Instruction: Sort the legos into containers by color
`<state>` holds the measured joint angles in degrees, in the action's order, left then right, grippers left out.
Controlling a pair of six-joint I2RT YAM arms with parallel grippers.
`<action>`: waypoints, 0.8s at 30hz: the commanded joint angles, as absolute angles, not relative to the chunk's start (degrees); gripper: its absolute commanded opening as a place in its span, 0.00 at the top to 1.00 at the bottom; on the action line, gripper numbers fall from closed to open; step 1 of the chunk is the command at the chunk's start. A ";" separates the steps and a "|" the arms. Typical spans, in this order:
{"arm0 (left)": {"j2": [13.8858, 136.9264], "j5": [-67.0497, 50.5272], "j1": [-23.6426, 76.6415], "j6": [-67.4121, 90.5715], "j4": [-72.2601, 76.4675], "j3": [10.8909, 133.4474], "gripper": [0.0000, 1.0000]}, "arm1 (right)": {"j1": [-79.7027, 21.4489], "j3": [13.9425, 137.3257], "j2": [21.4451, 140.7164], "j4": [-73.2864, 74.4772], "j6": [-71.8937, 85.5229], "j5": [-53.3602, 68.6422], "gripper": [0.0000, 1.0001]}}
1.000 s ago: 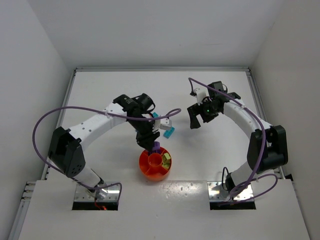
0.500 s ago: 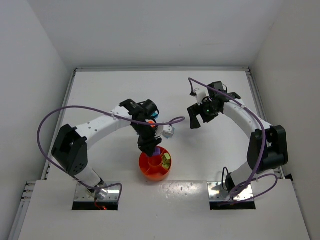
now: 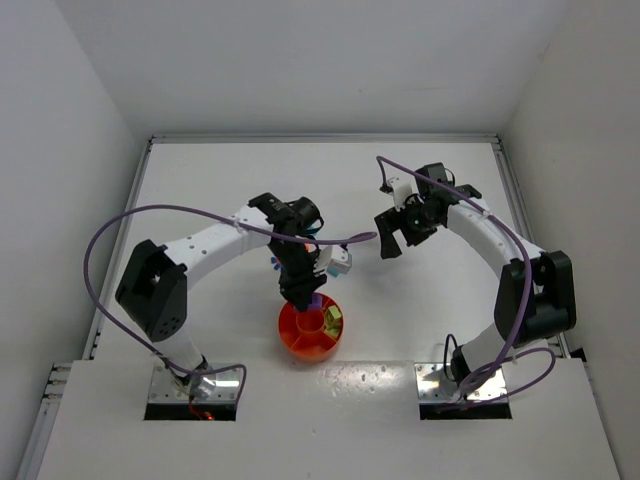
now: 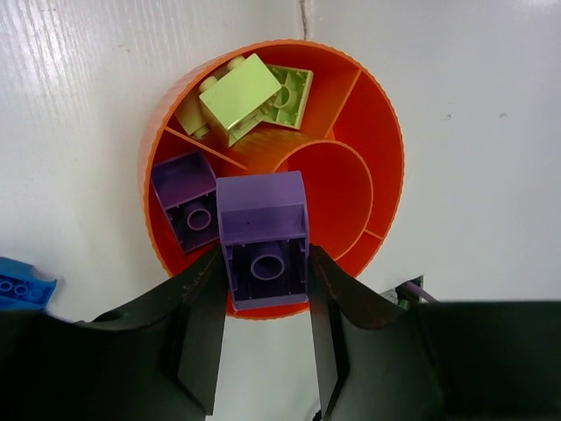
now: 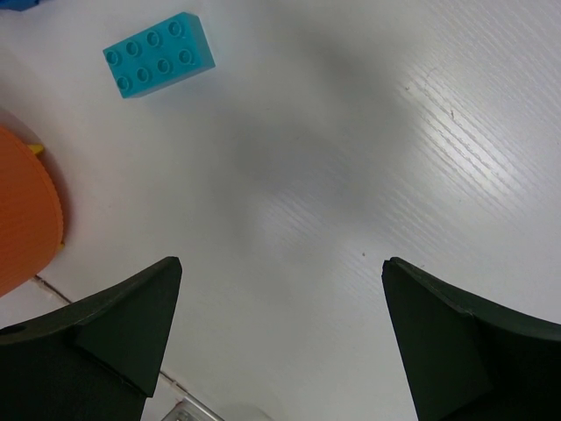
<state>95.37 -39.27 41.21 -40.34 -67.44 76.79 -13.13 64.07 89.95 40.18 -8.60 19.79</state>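
Purple plastic two-by-two brick (image 4: pixel 263 241) is pinched by its side walls between the left gripper's (image 4: pixel 264 289) black fingers (image 4: pixel 203 303), jaws narrow and closed on it. It hangs over the round orange-red divided plastic tray (image 4: pixel 390 158), straddling the rim, the edge of the centre cup (image 4: pixel 329 193) and the wedge that already holds a second purple brick (image 4: pixel 186 200).

Step in hand, as I read it: dropping purple into the purple wedge. Next move calls for a small shift toward that wedge, away from the cup, then opening the jaws. Release from here could land it on the rim or in the cup.

Orientation: hollow underside with its single tube faces the wrist camera, one smooth side wall shows beyond it, studs hidden. Footprint looks about square, so no real long axis.

Neighbouring wedge holds yellow-green bricks (image 4: pixel 241 88). Tray sits by the table's near edge, between the two arm bases.

Right gripper (image 5: pixel 280 333) hangs over bare table toward the right side, jaws wide, nothing between them. A teal eight-stud brick (image 5: pixel 159 54) lies loose ahead of it, unsorted.
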 commanded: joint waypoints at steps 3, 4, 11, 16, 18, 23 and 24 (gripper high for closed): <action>96.33 -41.40 40.52 -43.15 -68.47 79.28 0.51 | -12.83 65.65 88.07 39.90 -9.23 21.01 0.03; 96.33 -41.40 40.52 -43.15 -68.47 79.28 0.47 | -12.83 65.65 88.07 39.90 -9.23 21.01 0.03; 96.33 -41.40 39.29 -42.63 -67.86 79.80 0.00 | -12.83 65.65 88.07 39.90 -9.23 21.01 0.03; 95.02 -41.92 36.31 -41.40 -67.32 82.96 0.00 | -12.83 65.65 88.07 39.90 -9.75 21.01 0.05; 94.05 -41.92 35.16 -39.13 -64.88 83.50 0.00 | -12.83 65.65 88.07 39.90 -9.76 21.61 0.05; 89.13 -39.30 29.63 -27.62 -53.99 84.56 0.00 | -14.06 65.65 87.36 41.39 -14.23 24.69 0.09; 88.16 -38.16 28.75 -24.90 -51.53 83.94 0.00 | -14.85 65.65 87.36 41.40 -15.46 25.22 0.13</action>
